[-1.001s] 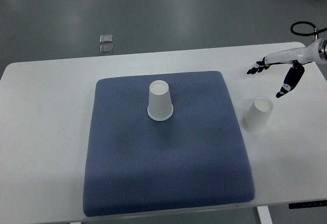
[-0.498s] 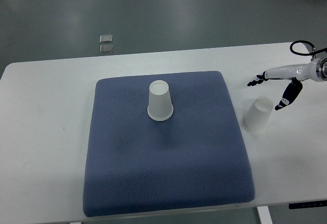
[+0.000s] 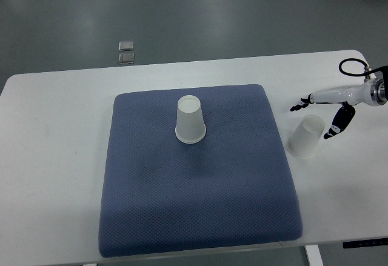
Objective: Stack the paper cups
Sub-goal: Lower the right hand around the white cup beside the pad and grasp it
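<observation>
Centre frame: one inverted paper cup (image 3: 190, 119) stands on the blue mat (image 3: 194, 199). Right of the mat, a second cup (image 3: 305, 136) rests on the white table (image 3: 54, 157). The right hand (image 3: 324, 107), fingers spread and empty, hovers just upper right of it.

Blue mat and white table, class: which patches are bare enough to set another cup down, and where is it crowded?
Free: the mat in front of and to both sides of the upside-down cup, and the table strip on the left. Crowded: the table's right edge, where the second cup stands off the mat with the right hand beside it, fingers spread.
</observation>
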`<action>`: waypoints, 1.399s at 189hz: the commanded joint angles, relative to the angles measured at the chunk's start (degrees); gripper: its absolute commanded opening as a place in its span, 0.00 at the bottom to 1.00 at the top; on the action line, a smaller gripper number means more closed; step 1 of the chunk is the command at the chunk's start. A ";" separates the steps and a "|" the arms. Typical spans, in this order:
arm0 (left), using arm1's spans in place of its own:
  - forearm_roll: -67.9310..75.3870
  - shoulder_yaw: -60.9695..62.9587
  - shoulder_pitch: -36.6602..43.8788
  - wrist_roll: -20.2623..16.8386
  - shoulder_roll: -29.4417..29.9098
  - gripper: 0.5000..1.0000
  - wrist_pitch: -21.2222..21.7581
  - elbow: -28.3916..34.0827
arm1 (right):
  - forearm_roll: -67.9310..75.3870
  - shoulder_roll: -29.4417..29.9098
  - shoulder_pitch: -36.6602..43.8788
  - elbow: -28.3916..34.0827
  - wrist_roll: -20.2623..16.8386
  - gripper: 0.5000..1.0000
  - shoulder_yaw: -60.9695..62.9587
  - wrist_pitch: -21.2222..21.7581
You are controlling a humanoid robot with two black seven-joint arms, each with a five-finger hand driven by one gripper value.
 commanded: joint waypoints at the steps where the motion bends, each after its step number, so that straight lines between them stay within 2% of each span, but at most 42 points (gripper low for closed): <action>1: 0.00 0.00 0.00 0.00 0.00 1.00 0.00 0.00 | -0.10 0.07 -0.69 -0.01 -0.14 0.79 0.00 -1.04; 63: 0.00 0.00 0.00 0.00 0.00 1.00 0.00 0.00 | -1.51 1.30 -1.92 -0.62 -0.31 0.80 -0.08 -3.06; 247: 0.00 0.00 0.00 0.00 0.00 1.00 0.00 0.00 | -4.58 4.73 -3.33 -1.50 -0.23 0.78 -0.17 -4.99; 264: 0.00 0.00 0.00 0.00 0.00 1.00 0.00 0.00 | -4.58 4.73 -3.24 -1.50 -0.14 0.74 -0.17 -4.90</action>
